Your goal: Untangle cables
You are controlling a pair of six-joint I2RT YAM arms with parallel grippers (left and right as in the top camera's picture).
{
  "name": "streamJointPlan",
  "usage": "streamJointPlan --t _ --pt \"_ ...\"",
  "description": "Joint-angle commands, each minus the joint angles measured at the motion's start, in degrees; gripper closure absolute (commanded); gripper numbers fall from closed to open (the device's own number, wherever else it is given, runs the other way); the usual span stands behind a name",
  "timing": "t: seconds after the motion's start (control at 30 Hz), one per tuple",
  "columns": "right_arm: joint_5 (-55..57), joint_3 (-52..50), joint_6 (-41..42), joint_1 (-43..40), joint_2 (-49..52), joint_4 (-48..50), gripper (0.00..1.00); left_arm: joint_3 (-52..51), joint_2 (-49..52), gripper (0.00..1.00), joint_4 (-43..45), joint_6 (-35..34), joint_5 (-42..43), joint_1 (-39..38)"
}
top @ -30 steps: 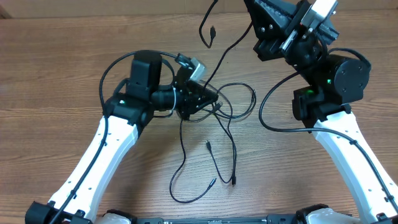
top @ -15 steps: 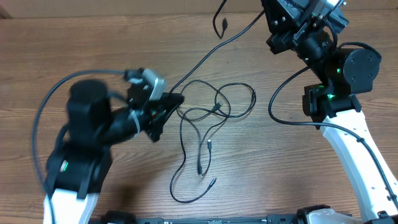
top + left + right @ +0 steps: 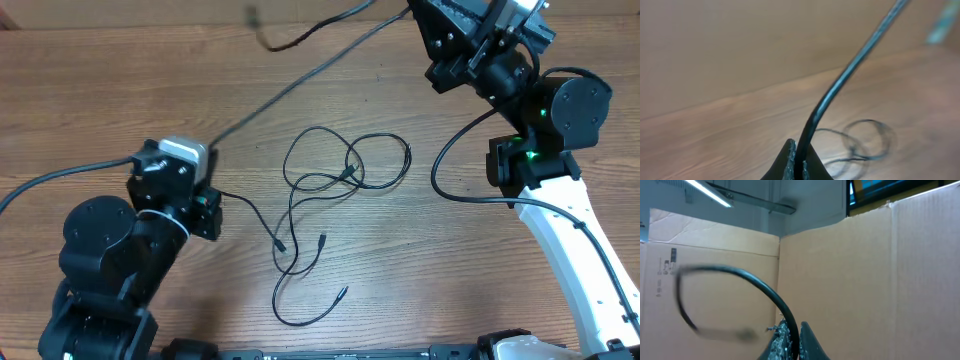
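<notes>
The left pincer (image 3: pixel 799 163) is pinching a thin black cable (image 3: pixel 300 75). It runs in a tight line, above the loose black cable loops (image 3: pixel 345 170) on the wooden table (image 3: pixel 100 80), to the right pincer (image 3: pixel 793 340), which pinches it too

A taut cable (image 3: pixel 290 88) crosses the upper table (image 3: pixel 100 90); looped cables (image 3: pixel 348 173) clutter the centre, wood elsewhere bare.

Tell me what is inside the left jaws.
A single black cable is pinched between the shut left jaws, running up and away. The stretch between them is in view. Loose cable loops lie on the table beyond.
</notes>
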Motion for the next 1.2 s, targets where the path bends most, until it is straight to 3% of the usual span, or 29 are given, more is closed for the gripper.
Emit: streamJointPlan --t 0.0,0.27,0.63,0.93,1.17 --pt "4.61 1.62 -0.28 -1.05 -0.09 -0.42 0.96 0.68 0.11 0.96 -0.07 1.09 -18.27 0.55" --pt "4.55 1.57 -0.37 -2.6 -0.09 -4.02 0.96 0.68 0.42 0.96 2.51 1.09 -29.14 0.55" --pt "4.42 1.57 -0.37 -2.64 -0.07 -9.4 0.96 0.68 0.63 0.96 7.98 3.67 -25.94 0.55" --pt "4.07 1.55 -1.33 -2.64 -0.02 -22.03 0.96 0.7 0.63 0.96 25.59 8.72 -25.79 0.55" --pt "1.42 1.55 -3.45 -2.62 -0.02 -28.5 0.96 0.7 0.92 0.96 26.71 8.59 -16.79 0.55"
